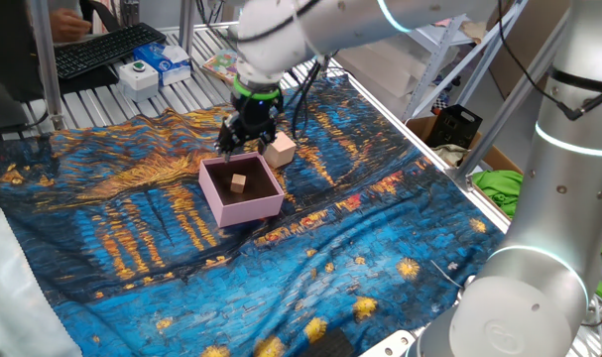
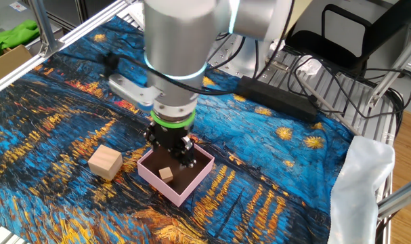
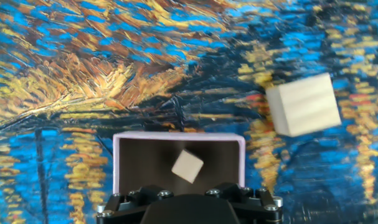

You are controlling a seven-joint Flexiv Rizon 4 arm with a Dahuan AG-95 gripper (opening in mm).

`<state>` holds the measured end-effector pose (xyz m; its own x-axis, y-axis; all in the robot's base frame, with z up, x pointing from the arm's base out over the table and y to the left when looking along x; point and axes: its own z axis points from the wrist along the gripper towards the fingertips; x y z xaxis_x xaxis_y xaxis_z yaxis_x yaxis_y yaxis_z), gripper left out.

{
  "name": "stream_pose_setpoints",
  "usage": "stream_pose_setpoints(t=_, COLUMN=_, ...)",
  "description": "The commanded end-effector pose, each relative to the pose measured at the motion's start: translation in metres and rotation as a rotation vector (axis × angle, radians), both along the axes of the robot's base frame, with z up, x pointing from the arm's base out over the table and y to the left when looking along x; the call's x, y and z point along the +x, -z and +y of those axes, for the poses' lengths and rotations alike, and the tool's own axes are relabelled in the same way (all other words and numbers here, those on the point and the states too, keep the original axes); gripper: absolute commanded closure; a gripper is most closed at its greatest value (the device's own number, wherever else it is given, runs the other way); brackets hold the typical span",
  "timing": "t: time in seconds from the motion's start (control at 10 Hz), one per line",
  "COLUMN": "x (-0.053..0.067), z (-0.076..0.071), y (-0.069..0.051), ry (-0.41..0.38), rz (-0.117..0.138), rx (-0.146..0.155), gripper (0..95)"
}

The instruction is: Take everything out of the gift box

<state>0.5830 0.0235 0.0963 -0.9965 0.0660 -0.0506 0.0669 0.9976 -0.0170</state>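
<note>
Gift box (image 1: 243, 203) sits on the painted blue-and-gold cloth (image 1: 132, 238) covering the table; pink walls, dark brown floor; open top.

Small cube (image 1: 239, 181) lies inside the box on the brown floor, turned at an angle to the walls, touching none of them in the hand view (image 3: 187, 166); in the other fixed view it shows near the middle of the box (image 2: 166, 174).

Large block (image 1: 280, 149) lies outside the box on the cloth, just beside one corner of it, not touching; other fixed view puts it clear of the box wall (image 2: 105, 162); hand view shows it tilted relative to the box, off to one side (image 3: 302, 104).

Gripper (image 1: 243, 142) points straight down over the far edge of the box; fingers (image 2: 186, 153) spread apart, nothing between them; hand empty. Fingertips hang well above the box rim in the other fixed view (image 2: 170, 150); no contact with rim or floor. Hand view shows only the black gripper body at the bottom edge; fingertips are out of frame there.

Beyond the cloth: a keyboard (image 1: 107, 48) and a blue-and-white carton (image 1: 167, 61) on the slatted table top.
</note>
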Motion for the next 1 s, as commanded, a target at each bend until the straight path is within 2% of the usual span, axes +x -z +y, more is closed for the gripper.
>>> stream_pose_setpoints(t=0.1, x=-0.0001, z=0.001, y=0.0011, ry=-0.01, rz=-0.075, rx=0.009, gripper=19.0)
stream_pose_setpoints(t=0.4, x=-0.0044, z=0.0024, y=0.004, ry=0.011, rz=-0.081, rx=0.01, gripper=19.0)
stream_pose_setpoints(t=0.6, x=-0.0037, z=0.0032, y=0.0054, ry=0.037, rz=-0.071, rx=-0.002, gripper=19.0)
stream_pose_setpoints(t=0.7, x=-0.003, z=0.004, y=0.0067, ry=0.064, rz=-0.066, rx=-0.02, gripper=19.0)
stream_pose_setpoints(t=1.0, x=-0.0028, z=0.003, y=0.0085, ry=0.144, rz=-0.046, rx=-0.017, gripper=19.0)
